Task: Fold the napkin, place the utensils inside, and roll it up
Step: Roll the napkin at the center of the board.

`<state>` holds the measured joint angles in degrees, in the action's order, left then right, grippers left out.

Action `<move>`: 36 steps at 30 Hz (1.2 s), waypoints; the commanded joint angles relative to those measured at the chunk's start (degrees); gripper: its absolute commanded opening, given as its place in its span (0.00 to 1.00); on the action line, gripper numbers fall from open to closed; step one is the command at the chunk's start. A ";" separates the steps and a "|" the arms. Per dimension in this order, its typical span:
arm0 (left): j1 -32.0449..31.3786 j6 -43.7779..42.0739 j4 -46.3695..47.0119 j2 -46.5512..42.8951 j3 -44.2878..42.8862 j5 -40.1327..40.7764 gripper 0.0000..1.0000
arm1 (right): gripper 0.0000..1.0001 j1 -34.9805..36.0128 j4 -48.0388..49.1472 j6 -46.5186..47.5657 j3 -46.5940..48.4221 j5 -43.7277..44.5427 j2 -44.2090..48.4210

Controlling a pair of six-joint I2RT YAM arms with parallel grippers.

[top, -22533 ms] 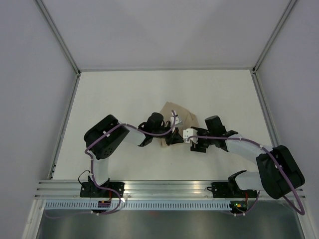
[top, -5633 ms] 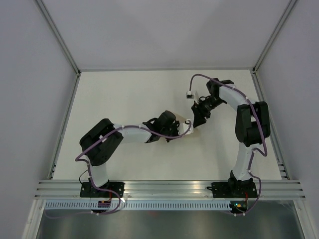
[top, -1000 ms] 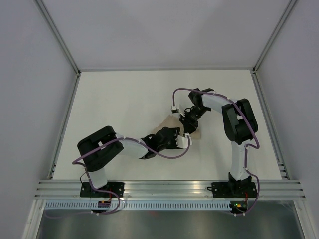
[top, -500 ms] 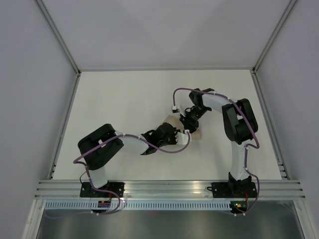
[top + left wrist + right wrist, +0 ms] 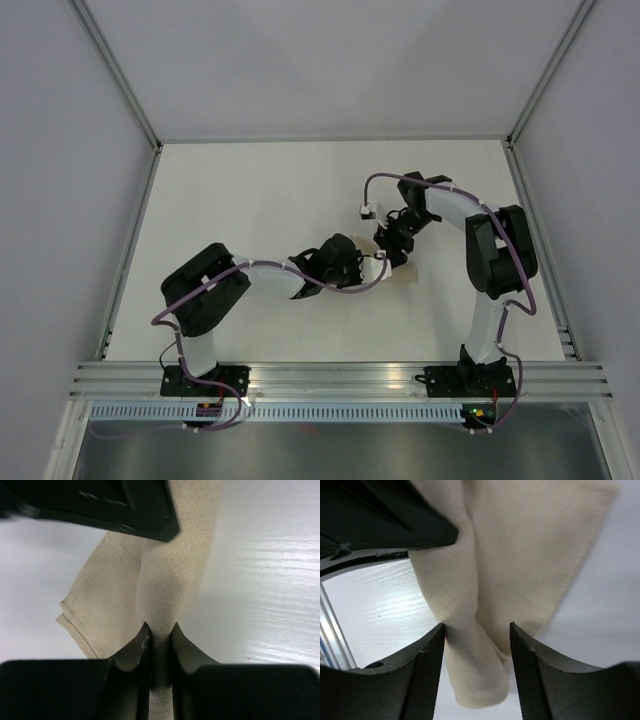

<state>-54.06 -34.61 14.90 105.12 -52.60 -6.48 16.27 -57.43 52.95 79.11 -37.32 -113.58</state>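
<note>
White table, beige napkin bunched on it, left gripper clenched on a raised fold of the cloth right at its fingertips, right gripper spread wide astride a rolled edge, seemingly released though the close view is blurred.

Two arms — white links, black joints, looping purple cables, black claw fingers
</note>
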 commanded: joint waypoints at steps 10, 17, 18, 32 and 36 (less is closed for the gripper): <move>5.54 9.73 -20.42 7.20 -12.17 -21.10 0.08 | 0.64 -9.86 26.92 -9.62 -18.25 -2.05 26.02; 9.50 12.90 -28.41 12.03 -18.75 -30.86 0.14 | 0.68 -8.90 32.64 -3.48 -29.97 -3.90 35.97; 10.02 12.99 -30.87 12.65 -19.73 -31.66 0.15 | 0.68 -8.45 33.86 -2.07 -31.11 -3.12 37.19; 11.26 14.40 -40.03 19.07 -28.08 -36.85 0.23 | 0.70 5.79 49.78 -0.57 -43.60 11.65 38.44; 11.44 14.66 -40.65 19.86 -29.14 -36.94 0.24 | 0.70 6.84 49.87 -0.48 -43.60 12.36 37.73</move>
<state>-42.13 -21.89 -19.49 121.51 -81.67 -42.87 22.33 -11.14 51.31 35.33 -26.00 -75.13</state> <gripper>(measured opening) 0.242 0.703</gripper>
